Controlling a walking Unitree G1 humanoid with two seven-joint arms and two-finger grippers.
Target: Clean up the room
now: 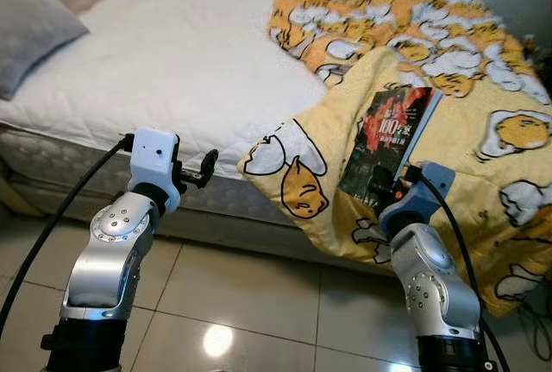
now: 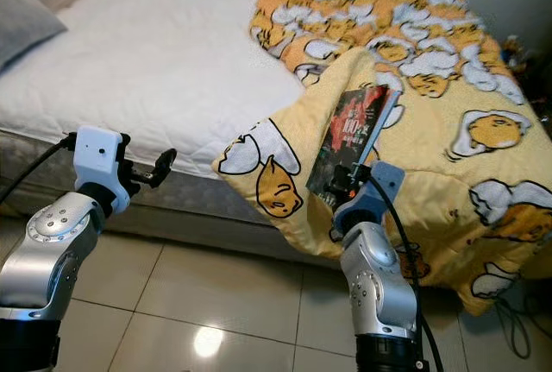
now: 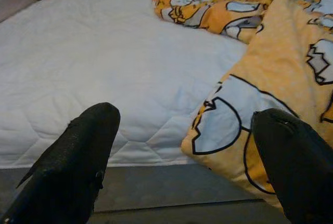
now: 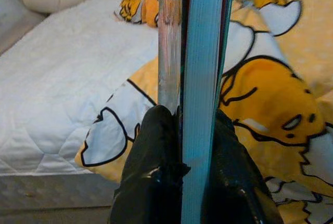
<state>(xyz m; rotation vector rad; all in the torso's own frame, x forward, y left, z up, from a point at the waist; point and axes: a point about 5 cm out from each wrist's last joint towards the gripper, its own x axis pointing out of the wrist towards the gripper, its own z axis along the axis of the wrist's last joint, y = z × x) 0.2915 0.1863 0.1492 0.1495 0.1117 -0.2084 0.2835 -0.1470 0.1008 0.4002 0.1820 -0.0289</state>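
A book [image 1: 386, 143] with a dark cover, red and white lettering and a light blue page edge stands tilted over the yellow blanket [image 1: 483, 130] at the bed's edge. My right gripper [image 4: 190, 146] is shut on the book's [image 4: 200, 68] lower end, one black finger on each side. My left gripper [image 3: 182, 146] is open with nothing between its fingers, held in front of the mattress edge [image 1: 103, 130], to the left of the blanket's hanging corner [image 3: 223, 125].
A white quilted mattress [image 1: 172, 53] covers the left of the bed, with a grey pillow [image 1: 26, 31] at the far left. The yellow blanket with egg-cartoon prints hangs over the bed's side to the tiled floor [image 1: 241, 303]. Dark cables [image 1: 535, 320] lie at the lower right.
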